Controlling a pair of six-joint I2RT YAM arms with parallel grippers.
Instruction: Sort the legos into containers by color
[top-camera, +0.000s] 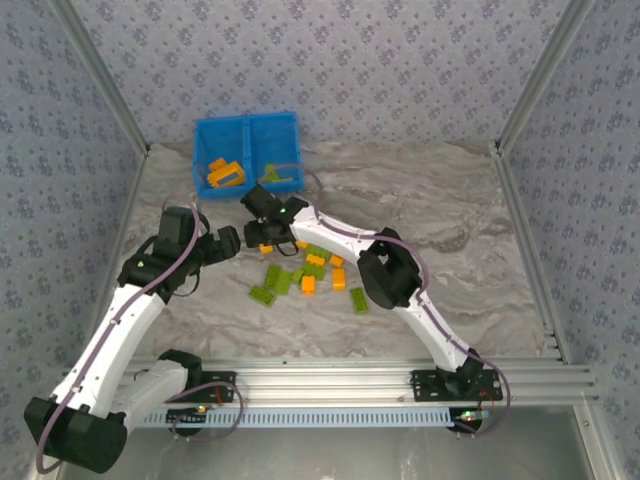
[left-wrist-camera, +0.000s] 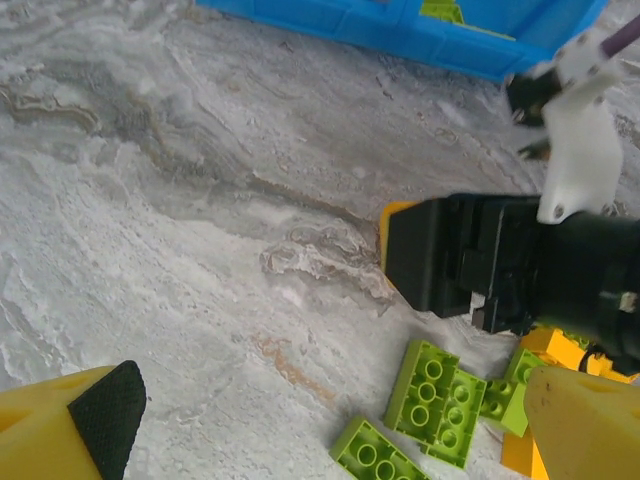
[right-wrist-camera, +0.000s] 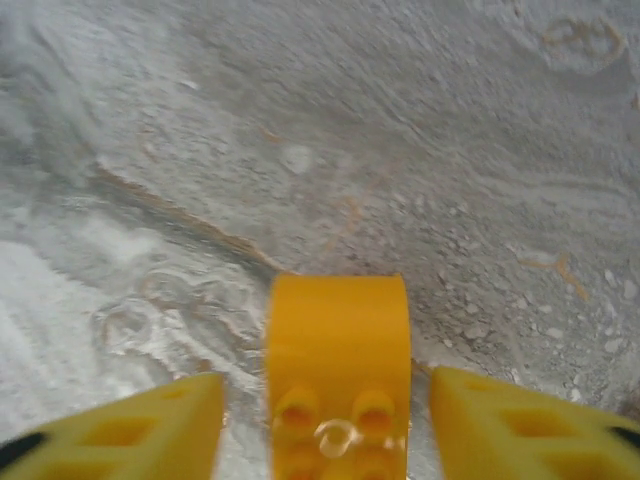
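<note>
Nearest the arm bases, the bulk of the legos (top-camera: 305, 278) lay loose on the worktop (top-camera: 450, 230) in a scatter of orange and lime green, unsorted and mixed together. The left wrist view showed a few green bricks (left-wrist-camera: 432, 388) of that scatter lying hollow side up, just beside one another.

At the far left edge of the scatter, the right tool (top-camera: 262, 232) hung low over a single orange brick (right-wrist-camera: 338, 360). Its jaws were spread, with the brick standing between the fingers (right-wrist-camera: 140, 430) and a gap of bare worktop showing on either side, so nothing was gripped. Just to its left, the left tool (top-camera: 222, 245) was released to its full width and held nothing, pointing towards the same brick.

Farthest off, against the back wall, sat the blue bin (top-camera: 210, 135). Its left compartment held the orange frame piece (top-camera: 226, 176), perhaps with another orange brick, and the right compartment held some green (top-camera: 275, 176).

By that look, the sorting was only begun: the colour for each compartment was settled, but most bricks were yet to be carried across.
</note>
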